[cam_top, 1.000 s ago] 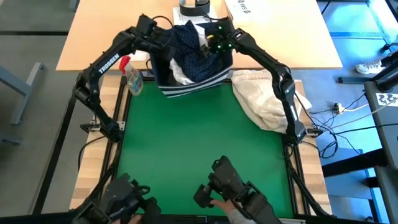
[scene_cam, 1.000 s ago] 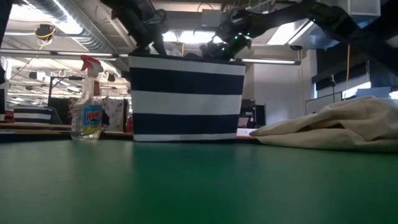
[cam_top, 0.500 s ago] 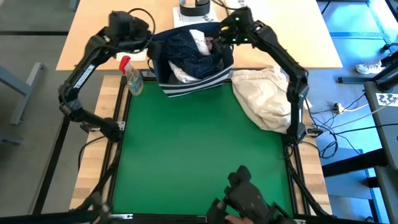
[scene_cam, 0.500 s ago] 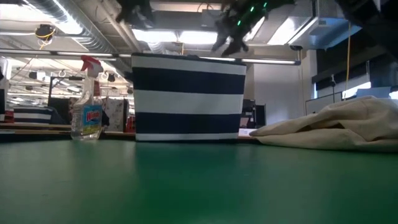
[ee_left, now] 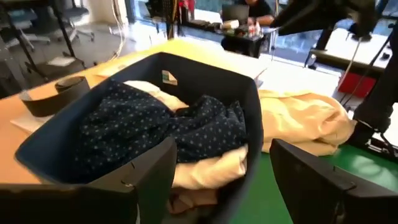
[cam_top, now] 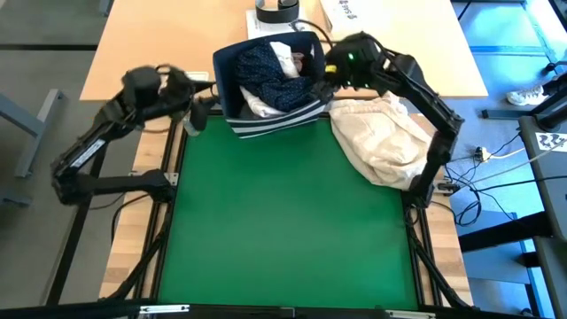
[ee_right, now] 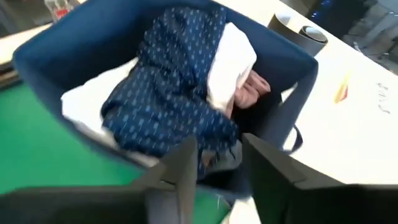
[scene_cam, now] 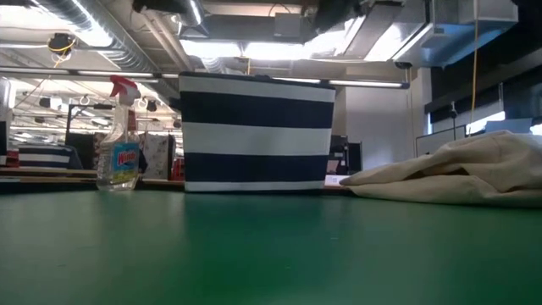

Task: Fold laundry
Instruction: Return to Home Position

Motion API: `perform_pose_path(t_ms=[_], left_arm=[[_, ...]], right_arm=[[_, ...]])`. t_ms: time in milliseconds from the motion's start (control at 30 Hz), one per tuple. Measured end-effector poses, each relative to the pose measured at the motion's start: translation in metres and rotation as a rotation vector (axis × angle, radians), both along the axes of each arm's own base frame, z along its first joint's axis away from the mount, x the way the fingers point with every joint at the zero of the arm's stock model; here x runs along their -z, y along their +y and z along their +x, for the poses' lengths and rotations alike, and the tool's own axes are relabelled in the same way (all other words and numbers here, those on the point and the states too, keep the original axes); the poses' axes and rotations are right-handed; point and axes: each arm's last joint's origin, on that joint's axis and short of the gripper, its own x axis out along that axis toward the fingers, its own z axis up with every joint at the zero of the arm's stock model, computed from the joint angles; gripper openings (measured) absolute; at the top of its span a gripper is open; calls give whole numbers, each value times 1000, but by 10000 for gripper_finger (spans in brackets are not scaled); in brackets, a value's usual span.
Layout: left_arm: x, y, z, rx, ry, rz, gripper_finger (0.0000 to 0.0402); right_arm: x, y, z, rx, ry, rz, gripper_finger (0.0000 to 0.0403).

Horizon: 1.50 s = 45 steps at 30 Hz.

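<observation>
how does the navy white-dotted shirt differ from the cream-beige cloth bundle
The navy white-dotted shirt lies inside the navy white-striped fabric bin; the cream-beige cloth bundle lies outside, on the green table beside it. The shirt is dark and patterned, the bundle pale and plain. Both are soft, crumpled fabric.

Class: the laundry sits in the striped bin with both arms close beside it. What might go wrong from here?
1. The left end effector, open, is near the spray bottle; a swing might topple it.
2. The right end effector, closing beside the bin, might snag its rim or the navy dotted shirt on top.
</observation>
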Motion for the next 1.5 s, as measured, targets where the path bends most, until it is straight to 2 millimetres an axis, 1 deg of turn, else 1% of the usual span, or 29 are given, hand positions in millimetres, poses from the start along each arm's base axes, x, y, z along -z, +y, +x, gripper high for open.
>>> perform_pose_path(t_ms=[100,200,300,367,433,533,600,667,733,800,867,933,1033,1133,1200,1267,1333,1400,1500], left_arm=[[16,-13,-11,2,-32,10,252],[36,-23,-19,60,-34,-12,252],[51,-31,-24,106,-51,-59,252],[59,-34,-25,120,-71,-107,252],[62,-35,-26,118,-87,-146,252],[62,-35,-26,95,-87,-142,252],[62,-34,-27,75,-91,-132,252],[63,-34,-26,68,-82,-118,252],[66,-34,-24,133,-52,-75,252],[74,-37,-18,279,-37,-46,252],[87,-41,-14,398,-25,-76,252],[99,-43,-13,421,-20,-126,252],[119,-44,-16,377,32,-198,252],[133,-43,-14,348,30,-287,252],[139,-44,-10,414,-5,-246,252],[142,-45,-7,465,-78,-180,252],[146,-47,-5,488,-153,-117,252],[152,-51,-7,482,-195,-80,252],[169,-55,-12,436,-217,-88,252]], right_arm=[[-6,25,-4,-2,14,-3,101],[-8,47,-8,-54,29,0,78],[-1,67,-11,-82,38,-1,59],[8,78,-17,-84,33,-6,48],[19,89,-29,-84,12,-17,38],[43,102,-53,-86,-71,-1,25],[63,108,-70,-101,-133,14,16],[85,115,-89,-152,-200,33,7],[106,121,-106,-233,-297,71,3],[127,127,-123,-299,-413,119,4],[146,131,-139,-330,-517,144,9],[164,135,-159,-340,-580,171,15],[187,139,-181,-325,-627,211,20],[202,142,-197,-308,-695,262,21],[206,142,-203,-304,-749,218,21],[212,142,-208,-279,-806,174,21],[222,142,-210,-272,-813,150,21],[234,142,-212,-277,-804,143,21],[250,144,-211,-326,-806,155,21]])
